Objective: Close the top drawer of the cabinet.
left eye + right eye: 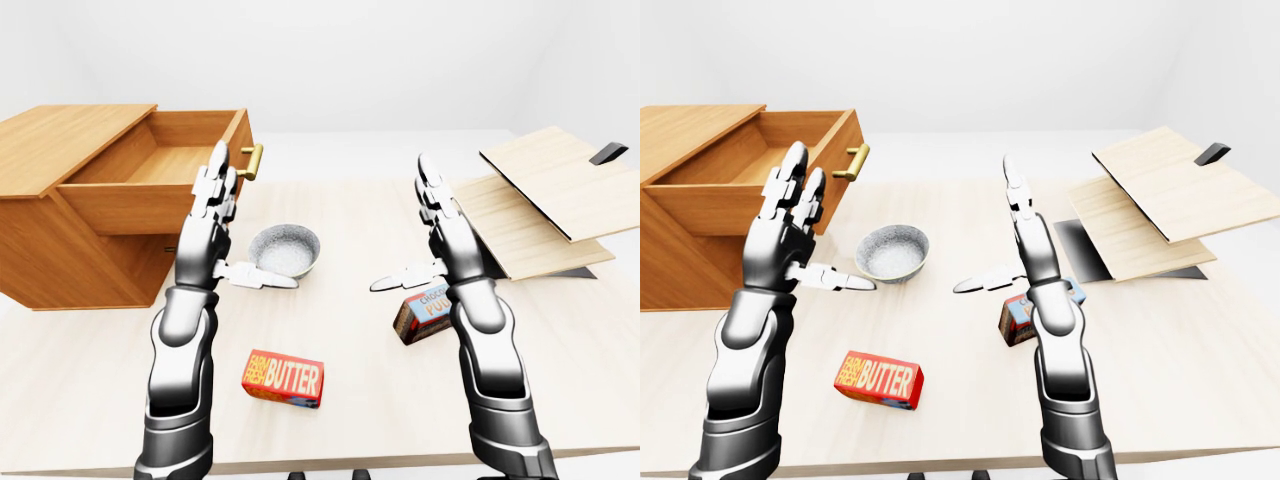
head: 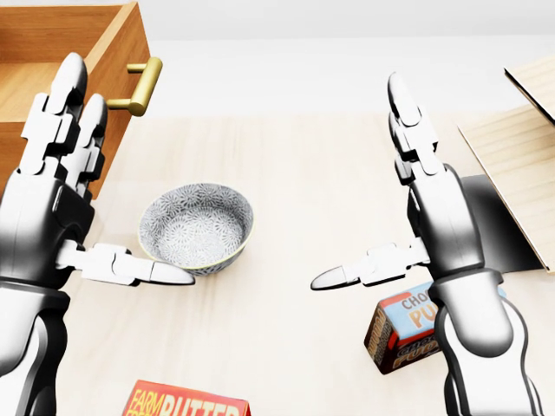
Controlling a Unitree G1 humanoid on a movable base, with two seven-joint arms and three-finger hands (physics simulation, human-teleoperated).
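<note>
Top drawer (image 1: 160, 165) of the wooden cabinet (image 1: 60, 215) stands pulled out at the table's (image 1: 350, 210) left edge, its empty inside showing in the left-eye view and its brass handle (image 2: 139, 85) jutting toward the middle of the table. Both arms are raised over the table with palms turned inward. The left hand (image 2: 52, 191) is spread, its two long fingers pointing up just beside the drawer's face in the head view and its thumb stretched sideways over the rim of the patterned grey bowl (image 2: 198, 225); whether it touches the drawer cannot be told. The right hand (image 2: 425, 199) is likewise spread, fingers up and thumb pointing left, holding nothing. The bowl sits near the cabinet, between the two hands and closer to the left one. A red butter box (image 1: 283, 377) lies flat toward the table's near edge. A brown chocolate pudding box (image 1: 425, 310) stands by the right forearm, partly hidden by it. At the table's right edge, light wooden boards (image 1: 545, 195) lie stacked and tilted on a dark base (image 1: 1080, 245).
</note>
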